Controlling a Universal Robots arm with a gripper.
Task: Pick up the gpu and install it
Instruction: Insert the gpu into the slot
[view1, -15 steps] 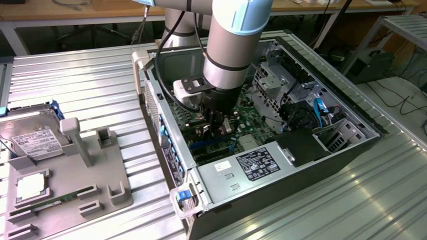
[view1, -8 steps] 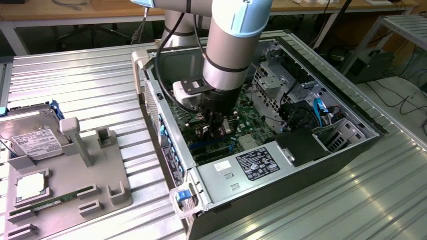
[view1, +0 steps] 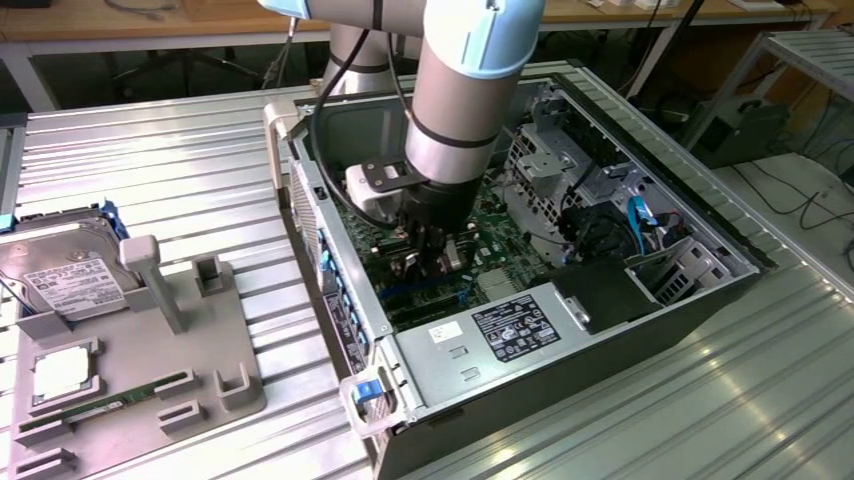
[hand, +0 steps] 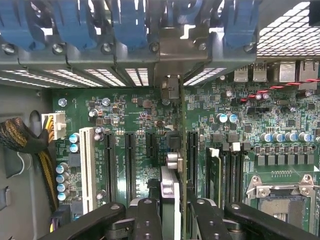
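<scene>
The arm reached down into the open computer case (view1: 694, 235), which lay on its side on the ribbed metal table (view1: 174, 160). The gripper (view1: 434, 258) was low inside the case, over the green main board (hand: 135, 115). Its black fingers (hand: 145, 220) were clenched on the graphics card (hand: 172, 165), which stood on its thin edge between them, upright above the board. In the wrist view the card ran from the fingers toward the back wall of the case, and its silver bracket (hand: 172, 50) stood at the row of blue clips (hand: 127, 22) there. Long black slots (hand: 129, 160) lay on the board on both sides of the card; whether the card was fully seated in its slot I could not tell.

Inside the case there were also a silver power box with a label (view1: 501, 335), metal drive cages (view1: 561, 160) and some blue cables (view1: 641, 225).

At the exterior view's left, a grey holder tray (view1: 160, 380) stood on the table, well apart from the case. In it lay a hard drive with a white label (view1: 67, 280), a square chip (view1: 60, 372) and a narrow green memory stick (view1: 120, 400).
</scene>
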